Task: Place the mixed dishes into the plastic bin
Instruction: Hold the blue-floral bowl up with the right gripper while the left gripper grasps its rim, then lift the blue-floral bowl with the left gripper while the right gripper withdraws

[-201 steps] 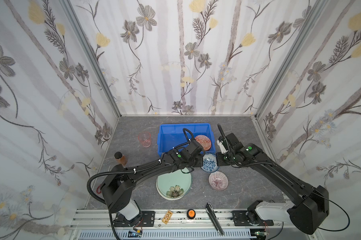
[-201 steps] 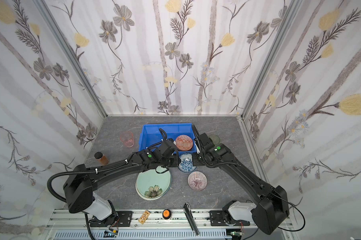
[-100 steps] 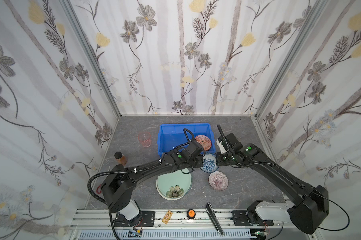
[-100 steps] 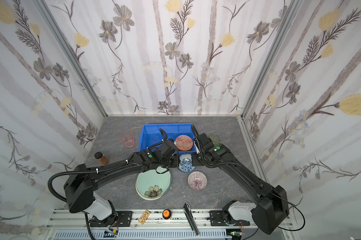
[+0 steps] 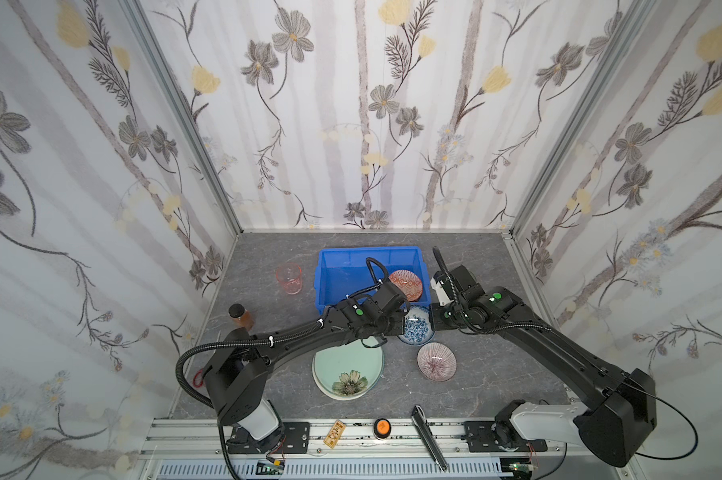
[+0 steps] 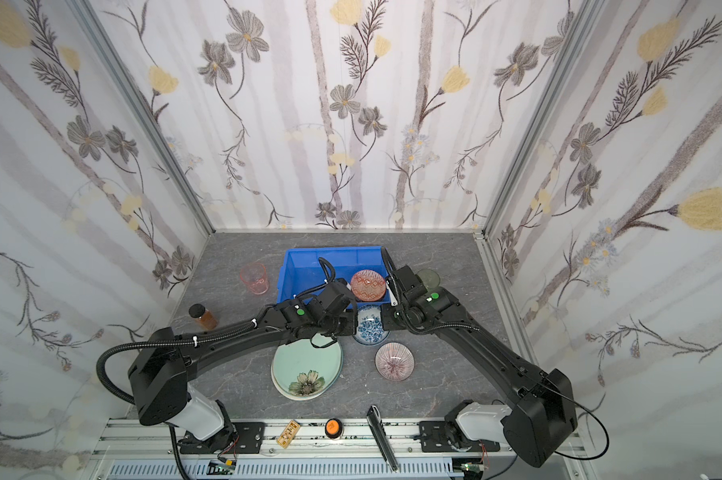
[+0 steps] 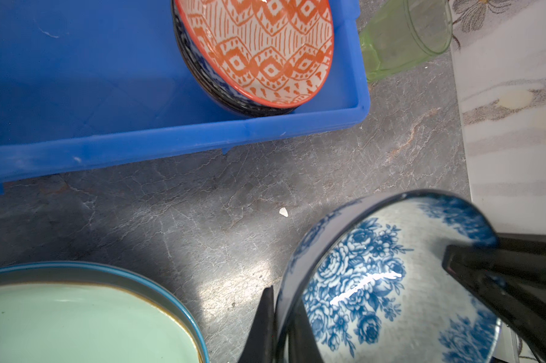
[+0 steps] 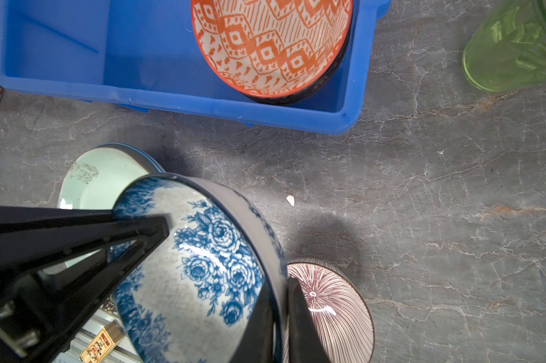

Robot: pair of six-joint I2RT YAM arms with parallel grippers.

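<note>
Both grippers meet at a blue-flowered bowl [image 5: 417, 328] [image 6: 369, 328] [image 7: 375, 283] [image 8: 202, 267], tilted just in front of the blue plastic bin [image 5: 367, 250] [image 6: 334, 250] [image 7: 171, 138] [image 8: 202, 107]. My left gripper [image 5: 405, 323] [image 7: 281, 305] is shut on the bowl's left rim. My right gripper [image 5: 432, 320] [image 8: 281, 301] straddles the opposite rim, a thin gap showing beside one finger. An orange-patterned bowl [image 5: 405, 284] [image 7: 265, 53] lies in the bin's right end on a dark bowl. A pale green flower plate [image 5: 346, 365] and a striped bowl [image 5: 437, 361] [image 8: 334, 308] lie on the table.
A pink tumbler [image 5: 289, 279] stands left of the bin and a green tumbler [image 6: 428, 277] [image 8: 513, 47] right of it. An amber jar [image 5: 240, 316] stands at the left wall. The front rail carries an orange knob [image 5: 382, 427] and a black tool [image 5: 429, 436].
My left gripper has closed onto the blue-flowered bowl's rim. The right gripper's jaws have eased apart a little. The bowl and both arms have hardly shifted.
</note>
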